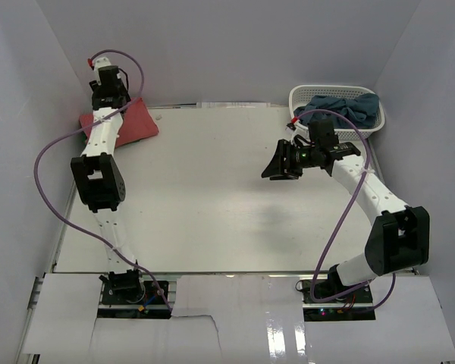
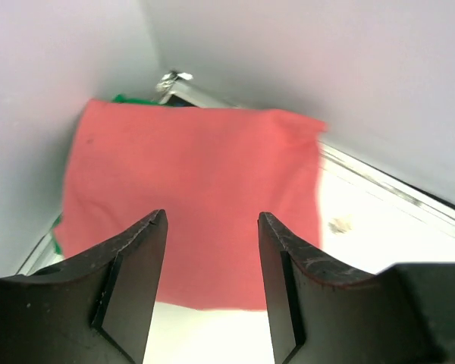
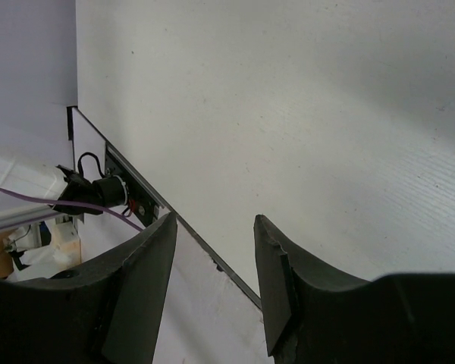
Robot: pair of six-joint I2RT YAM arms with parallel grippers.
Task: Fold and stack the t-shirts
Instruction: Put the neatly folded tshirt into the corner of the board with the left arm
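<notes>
Salmon-red t-shirt (image 1: 140, 121): folded flat at the tabletop's (image 1: 212, 189) far-left corner.
Green t-shirt (image 2: 125, 98): only slivers show, apparently lying beneath the red one.
Grey-blue t-shirts (image 1: 345, 106): heaped in the white basket (image 1: 303, 95) at the far right.
Left gripper (image 2: 212, 224): over the red shirt, jaws apart, nothing between them.
Right gripper (image 3: 216, 224): above bare tabletop, well apart from the basket, jaws apart and empty.
</notes>
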